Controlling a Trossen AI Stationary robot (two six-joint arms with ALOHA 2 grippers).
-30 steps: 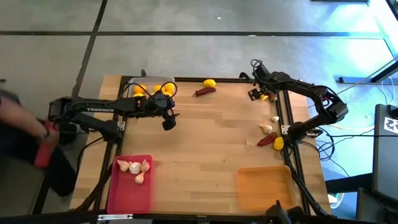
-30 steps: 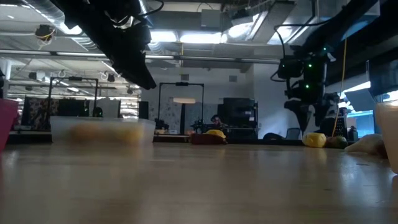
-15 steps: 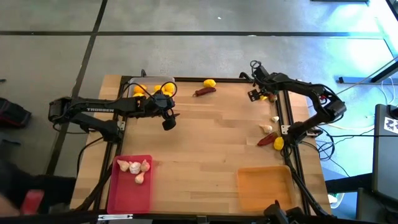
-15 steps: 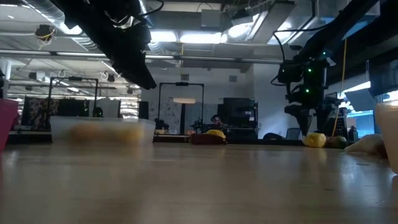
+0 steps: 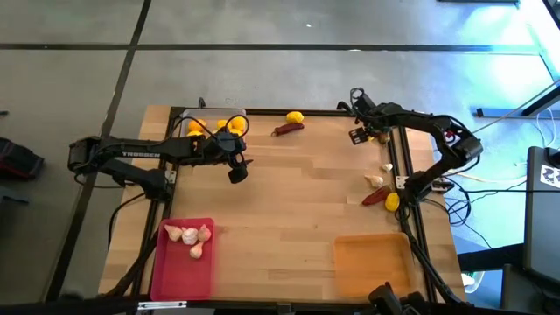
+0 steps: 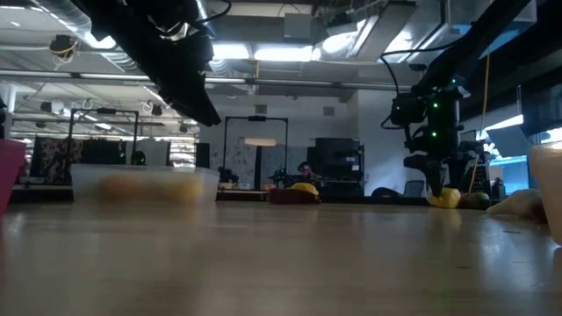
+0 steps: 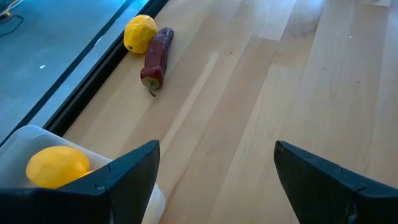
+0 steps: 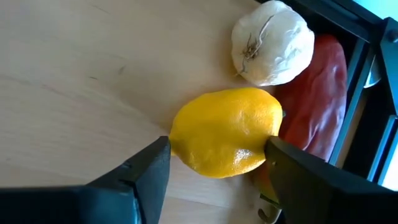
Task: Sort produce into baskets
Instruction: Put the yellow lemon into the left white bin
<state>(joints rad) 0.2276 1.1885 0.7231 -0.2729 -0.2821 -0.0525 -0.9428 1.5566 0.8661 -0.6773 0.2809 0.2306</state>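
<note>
My right gripper point(image 5: 358, 133) is open and low over the table's far right part. Its two fingers stand on either side of a yellow lemon point(image 8: 227, 130) that lies on the table; it also shows in the low view point(image 6: 446, 197). A garlic bulb point(image 8: 272, 40) and a dark red chili point(image 8: 317, 93) lie right beside the lemon. My left gripper point(image 5: 237, 171) is open and empty, above the table beside the clear tray point(image 5: 213, 115), which holds several lemons point(image 7: 57, 167).
A lemon point(image 7: 140, 32) and a chili point(image 7: 157, 59) lie at the far edge. Two garlic bulbs point(image 5: 374, 181), a chili point(image 5: 374, 197) and a lemon point(image 5: 391, 202) lie at the right edge. The pink tray point(image 5: 179, 280) holds garlic; the orange tray point(image 5: 372, 262) stands near right.
My right gripper has come down toward the lemon at the table's far right, and its open fingers now stand around it. The lemon has stayed in place. A person at the table's left side has gone out of view.
</note>
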